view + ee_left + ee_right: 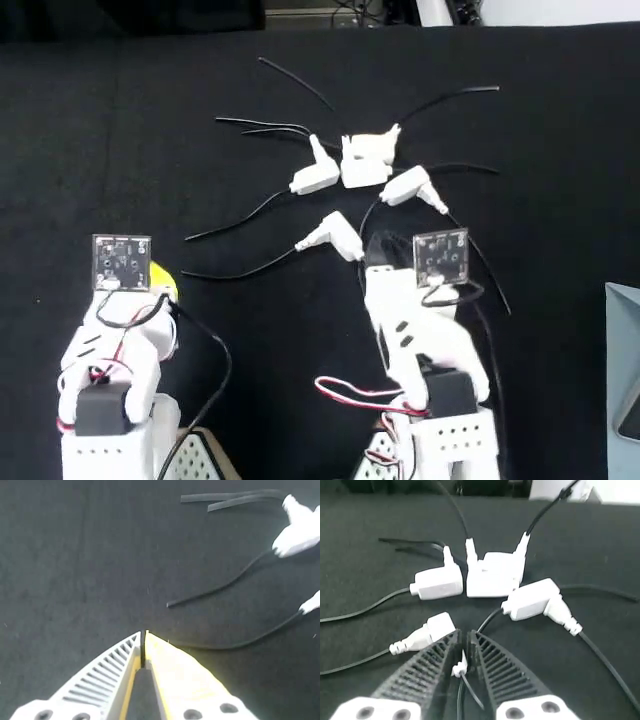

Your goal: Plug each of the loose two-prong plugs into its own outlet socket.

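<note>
A white outlet block (pixel 365 160) (pixel 492 575) lies at the table's middle back, with black cords running off its far side. Three white plugs, each in its own white socket, lie around it: one on its left (pixel 315 178) (pixel 437 584), one on its right (pixel 410 185) (pixel 532 600), and one nearer the arms (pixel 335 235) (pixel 427 632). My right gripper (pixel 377 252) (pixel 465 632) is black and shut down to a thin slit. Its tip sits just beside the nearest plug, without touching it. My left gripper (pixel 144 634) (pixel 160 280), white and yellow, is shut and empty over bare cloth at the near left.
Black cords (pixel 240 215) (pixel 220 587) trail from the plugs across the black cloth toward the left, right and back. A small white bit on a thin wire (pixel 459 667) shows in the slit between the right fingers. A grey box (pixel 625 370) stands at the right edge.
</note>
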### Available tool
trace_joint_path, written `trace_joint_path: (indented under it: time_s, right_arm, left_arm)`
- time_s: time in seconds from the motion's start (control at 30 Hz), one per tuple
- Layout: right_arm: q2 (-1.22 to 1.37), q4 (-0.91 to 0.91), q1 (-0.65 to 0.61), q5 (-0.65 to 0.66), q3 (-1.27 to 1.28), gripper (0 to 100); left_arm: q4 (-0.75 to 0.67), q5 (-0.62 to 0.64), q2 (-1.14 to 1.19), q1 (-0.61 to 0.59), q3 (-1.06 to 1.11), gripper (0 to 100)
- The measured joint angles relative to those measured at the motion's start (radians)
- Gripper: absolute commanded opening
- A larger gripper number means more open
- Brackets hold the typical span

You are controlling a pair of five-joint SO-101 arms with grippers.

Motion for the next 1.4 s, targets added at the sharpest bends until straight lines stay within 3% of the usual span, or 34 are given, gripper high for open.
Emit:
trace_joint_path:
  time_s: [0.33, 0.73, 0.97, 1.17, 1.4]
  right_arm:
    - [-0.017, 0.222, 0.000, 0.003, 0.008, 2.1]
    - [-0.017, 0.511, 0.000, 0.003, 0.008, 2.1]
    - [-0.017, 0.566, 0.000, 0.003, 0.008, 1.8]
    - [-0.017, 0.566, 0.000, 0.003, 0.008, 1.8]
    - [-0.017, 0.566, 0.000, 0.003, 0.008, 1.8]
  left_arm:
    - [-0.009, 0.000, -0.005, 0.000, 0.190, 3]
    - [-0.052, 0.000, -0.005, 0.000, 0.198, 3]
    - [-0.046, 0.000, -0.005, 0.000, 0.198, 3]
    - [0.115, 0.002, -0.005, 0.000, 0.198, 3]
    - [0.146, 0.002, -0.005, 0.000, 0.198, 3]
